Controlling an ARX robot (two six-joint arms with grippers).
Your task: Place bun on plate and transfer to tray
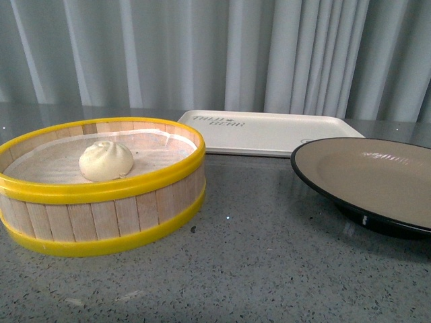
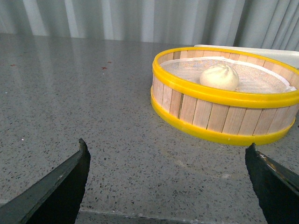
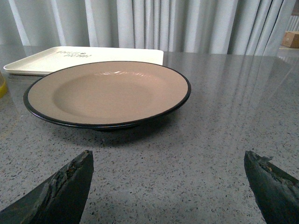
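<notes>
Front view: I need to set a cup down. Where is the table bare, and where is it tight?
Bare: the table in front of the steamer basket and plate, and the lane between them. Tight: at the back, where the tray sits close to both.

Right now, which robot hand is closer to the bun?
The left. The left hand faces the steamer basket holding the bun, open, with bare table between. The right hand faces the plate, and its camera does not show the bun at all.
</notes>
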